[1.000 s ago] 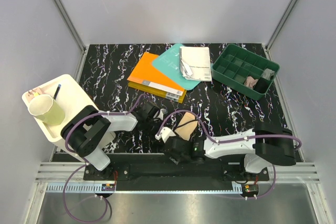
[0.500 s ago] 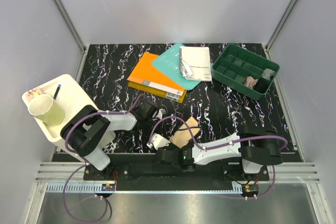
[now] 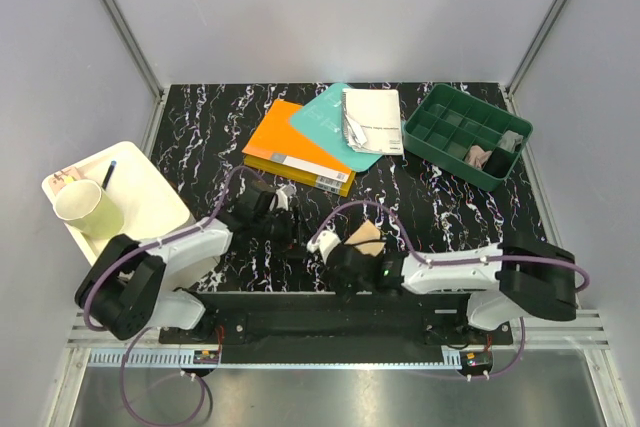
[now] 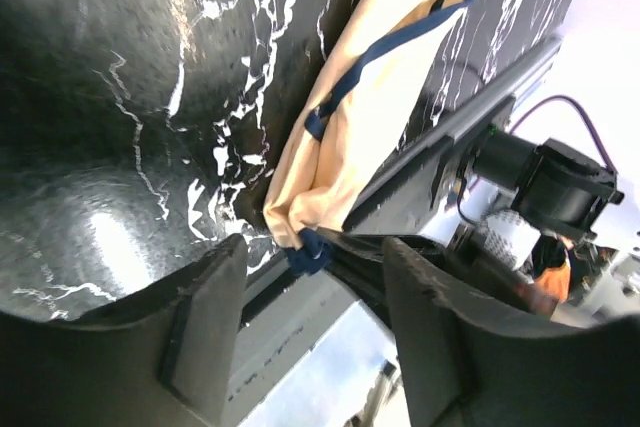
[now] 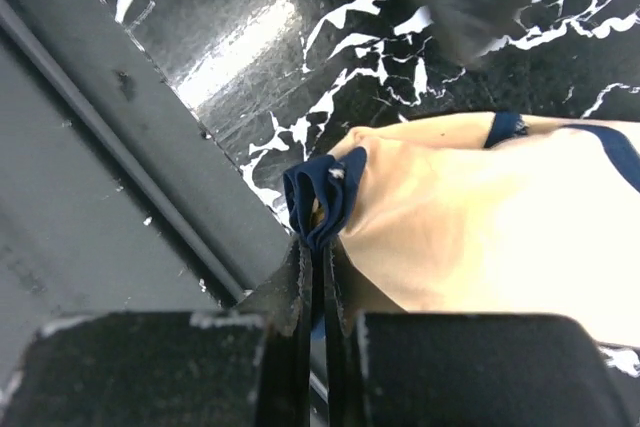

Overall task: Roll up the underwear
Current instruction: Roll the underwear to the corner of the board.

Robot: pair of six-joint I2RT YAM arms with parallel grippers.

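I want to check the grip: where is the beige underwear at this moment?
In the top view the beige underwear lies near the front edge of the table, about the middle; the right gripper pinches its navy edge.

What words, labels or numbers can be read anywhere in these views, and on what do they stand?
No text here is legible.
On the white spiral booklet: printed lines on the cover, too small to read.
On the teal book: faint cover print, too small to read.
On the orange book: a pale strip near its edge, its print blurred.
On the beige underwear: no lettering shows in either wrist view.
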